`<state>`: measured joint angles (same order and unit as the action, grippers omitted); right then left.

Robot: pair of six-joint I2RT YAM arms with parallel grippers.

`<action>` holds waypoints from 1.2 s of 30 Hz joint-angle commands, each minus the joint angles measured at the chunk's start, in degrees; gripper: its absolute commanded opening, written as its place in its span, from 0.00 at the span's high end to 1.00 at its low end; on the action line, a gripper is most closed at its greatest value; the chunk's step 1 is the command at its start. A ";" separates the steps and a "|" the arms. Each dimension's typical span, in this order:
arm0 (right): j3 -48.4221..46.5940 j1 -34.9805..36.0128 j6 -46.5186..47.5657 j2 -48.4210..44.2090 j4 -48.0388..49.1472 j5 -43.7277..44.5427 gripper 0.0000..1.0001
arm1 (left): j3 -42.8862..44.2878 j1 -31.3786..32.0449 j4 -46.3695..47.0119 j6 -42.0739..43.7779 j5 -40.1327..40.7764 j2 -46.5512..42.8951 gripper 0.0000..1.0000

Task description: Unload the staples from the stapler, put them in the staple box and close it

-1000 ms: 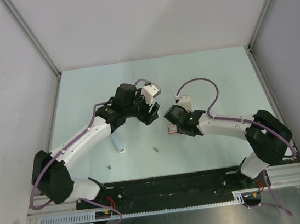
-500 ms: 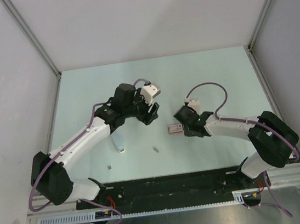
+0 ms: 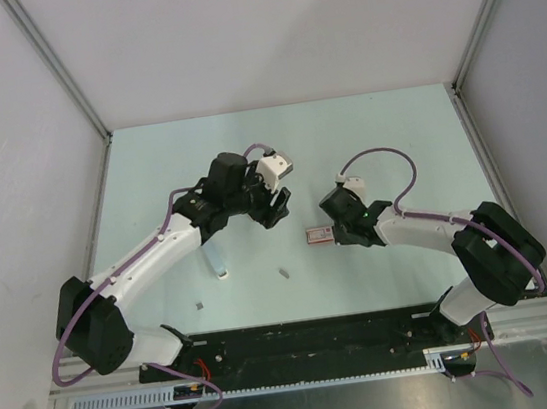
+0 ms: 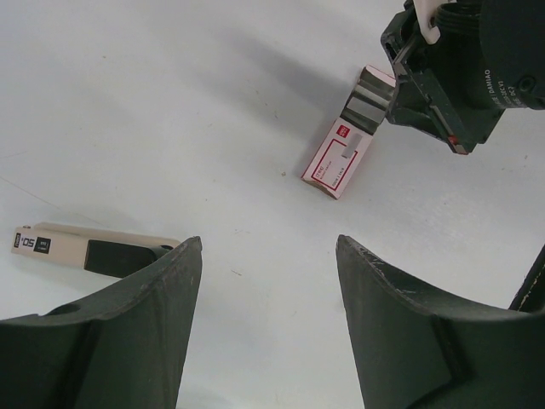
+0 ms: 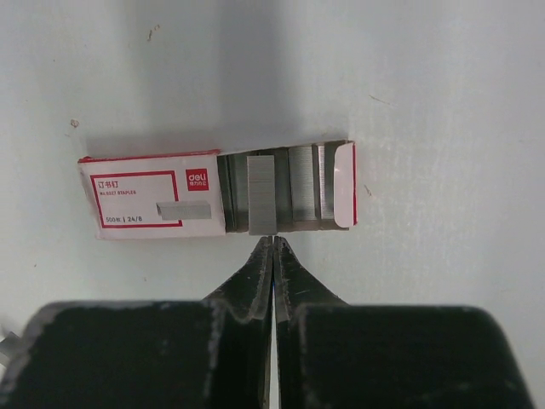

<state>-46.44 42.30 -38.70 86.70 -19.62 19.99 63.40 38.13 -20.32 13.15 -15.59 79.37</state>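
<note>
The small red-and-white staple box (image 5: 153, 196) lies on the table with its tray slid out. Silvery ribbed staples (image 5: 261, 194) lie in the tray, one strip on top. My right gripper (image 5: 272, 241) is shut, its tips touching the near end of that strip; nothing shows between the jaws. In the top view the right gripper (image 3: 337, 233) sits just right of the box (image 3: 318, 234). My left gripper (image 4: 268, 243) is open and empty above the table. The beige-and-black stapler (image 4: 85, 250) lies to its left, also seen in the top view (image 3: 217, 263).
Two tiny loose staple bits lie on the table, one (image 3: 285, 273) at the front centre and one (image 3: 199, 303) at the front left. Grey walls with metal rails enclose the table on three sides.
My right gripper has moved a little to the right along the box, more of which now shows in the top view. The left arm has not moved.
</note>
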 commanded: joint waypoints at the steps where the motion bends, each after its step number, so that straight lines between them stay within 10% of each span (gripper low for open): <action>1: -0.06 -0.68 1.21 0.41 2.14 -0.48 1.00 | -0.55 0.41 0.73 3.35 -1.08 -1.74 0.31; 23: -1.02 -1.00 2.23 -0.79 2.36 -0.88 1.00 | -1.08 0.50 0.27 4.91 -2.36 -1.73 0.30; 36: 6.75 5.41 0.41 -19.90 8.03 -0.83 0.70 | -13.39 8.41 -9.91 34.20 -4.90 -2.31 0.24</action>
<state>-43.75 47.42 -37.45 71.99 -16.21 19.03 53.91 43.64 -26.46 32.80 -21.41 77.58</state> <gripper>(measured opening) 0.258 0.757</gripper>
